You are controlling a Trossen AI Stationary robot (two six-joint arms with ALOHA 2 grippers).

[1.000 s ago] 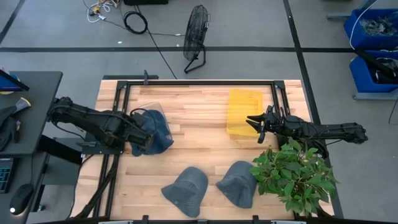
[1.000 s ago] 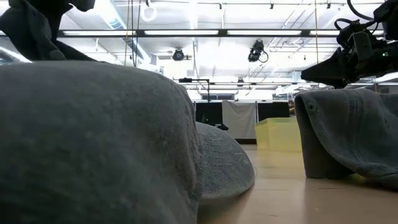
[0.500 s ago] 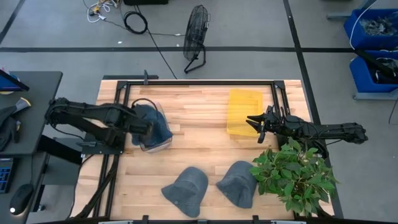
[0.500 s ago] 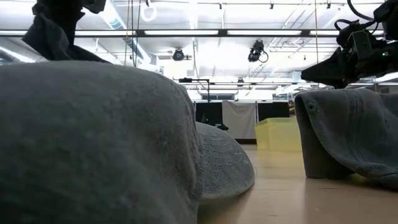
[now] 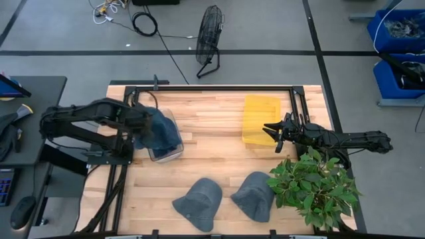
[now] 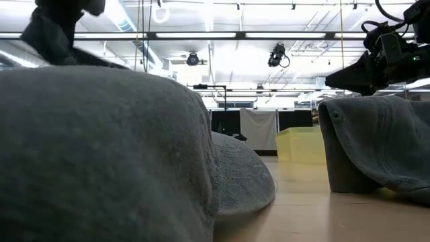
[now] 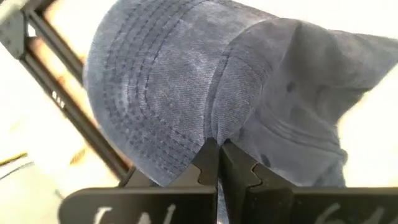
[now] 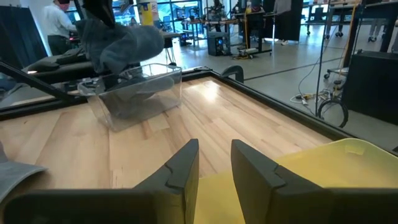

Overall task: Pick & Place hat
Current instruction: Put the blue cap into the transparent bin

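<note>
**Three hats on view, one carried above the clear bin**

Three hats are seen in the high view. A blue hat (image 5: 161,130) is held by the left gripper (image 5: 141,124) partly above the clear bin (image 5: 166,150) at the counter's (image 5: 212,143) left side, but the bin lies a little to the right of the jaws and the release is judged to call for a short move to the right and a descent. Two grey hats (image 5: 199,202) (image 5: 255,194) lie on the near edge, well apart from the left arm. The right gripper (image 5: 272,131) waits over the yellow bin (image 5: 259,119), beside the plant (image 5: 316,184).

In the low view, the frame is largely filled by one grey hat (image 6: 101,154); the other (image 6: 376,144) stands at the right. The carried hat (image 6: 54,37) hangs high at the upper left.

In the left wrist view, the jaws are seen pressed together on a fold of the blue hat's (image 7: 211,93) fabric, the brim drooping away from them.

In the right wrist view, the right jaws are seen apart and empty over the yellow bin (image 8: 336,168); across the counter the blue hat (image 8: 124,43) is draped just above the clear bin (image 8: 134,93). The left arm is clearly the nearer to it.
</note>
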